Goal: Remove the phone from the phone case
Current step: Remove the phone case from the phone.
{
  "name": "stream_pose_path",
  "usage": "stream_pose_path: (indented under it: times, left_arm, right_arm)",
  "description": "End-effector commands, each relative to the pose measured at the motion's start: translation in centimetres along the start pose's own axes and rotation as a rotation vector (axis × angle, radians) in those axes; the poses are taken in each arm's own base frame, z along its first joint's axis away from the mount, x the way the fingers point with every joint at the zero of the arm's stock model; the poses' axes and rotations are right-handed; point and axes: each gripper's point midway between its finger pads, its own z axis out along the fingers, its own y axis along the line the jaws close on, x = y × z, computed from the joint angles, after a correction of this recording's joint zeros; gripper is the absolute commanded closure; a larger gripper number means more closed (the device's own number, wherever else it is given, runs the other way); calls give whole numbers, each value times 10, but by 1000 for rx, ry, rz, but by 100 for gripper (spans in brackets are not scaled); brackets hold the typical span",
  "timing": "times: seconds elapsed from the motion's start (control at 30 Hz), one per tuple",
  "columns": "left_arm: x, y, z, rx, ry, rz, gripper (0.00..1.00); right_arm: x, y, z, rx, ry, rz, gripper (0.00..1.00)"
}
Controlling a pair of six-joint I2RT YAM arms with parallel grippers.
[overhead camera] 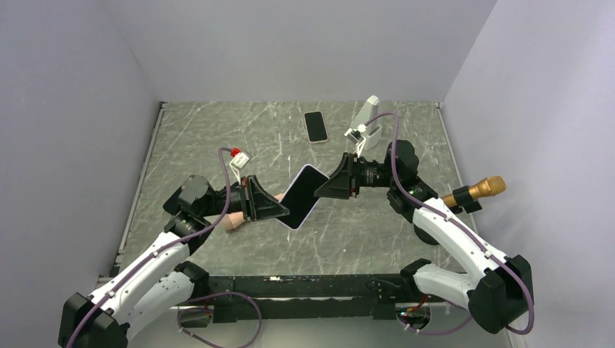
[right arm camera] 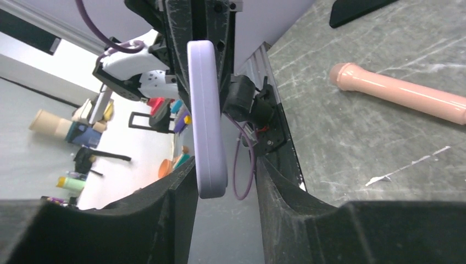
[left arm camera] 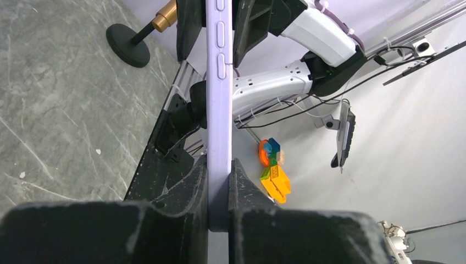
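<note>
Pinching the lower end of the phone [overhead camera: 303,194] between the left fingers [left arm camera: 189,190], pads pressed flat on its two broad faces, with the lilac case [left arm camera: 218,110] edge-on up the middle of the left wrist view. Reading this as the anchor: clamping one end so the other can be worked.

Straddling the opposite end with the right fingers [right arm camera: 176,209]: touching or nearly touching on the left of the right wrist view, leaving a clear gap on the right. Counting the right gripper [overhead camera: 325,187] as spread around the case, not yet clamped.

Holding the phone in the air at centre frame of the top view, tilted, between the left gripper [overhead camera: 279,210] at lower left and the right one at upper right, above the table [overhead camera: 217,130]. Probably keeping both faces reachable for peeling the case lip.

Sitting fully in the case as far as visible; removal not yet begun.

Noting, apart on the table, a second phone [overhead camera: 315,127] at upper centre and a pink stick [right arm camera: 395,91] under the left gripper.
</note>
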Motion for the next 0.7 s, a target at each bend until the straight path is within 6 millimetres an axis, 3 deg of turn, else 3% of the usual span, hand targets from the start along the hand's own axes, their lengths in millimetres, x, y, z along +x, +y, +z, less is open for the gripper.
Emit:
stream_pose_path:
  times: [0.0,0.27,0.3,0.4,0.43,0.47,0.53,0.57,0.6,0.67]
  left_arm:
    - [-12,-29,-1,107,-26,101,100]
    - [-9,-26,-1,104,-22,90,100]
    - [-9,-26,-1,99,-18,90,100]
    - [-12,-25,-1,84,-24,95,100]
    - [-17,-22,-2,52,-48,91,95]
    - [-20,-16,-5,2,-78,84,78]
    - [-29,-3,-14,-125,-165,85,32]
    - [-30,4,-19,-178,-203,84,18]
    - [-31,7,-24,-206,-239,85,12]
    - [-33,5,-30,-206,-287,86,8]
  right_arm:
    - [-15,22,0,-84,-37,-70,56]
    - [-17,18,3,-87,-39,-42,56]
    - [-18,17,3,-84,-42,-36,61]
    - [-22,12,5,-59,-66,5,100]
    - [-25,9,5,-38,-79,24,100]
    - [-27,8,5,-22,-90,42,100]
    - [-33,10,3,-4,-131,75,100]
    - [-35,10,1,-1,-150,93,100]
    - [-37,12,0,-6,-162,106,100]
    - [-40,17,-2,-33,-174,128,100]
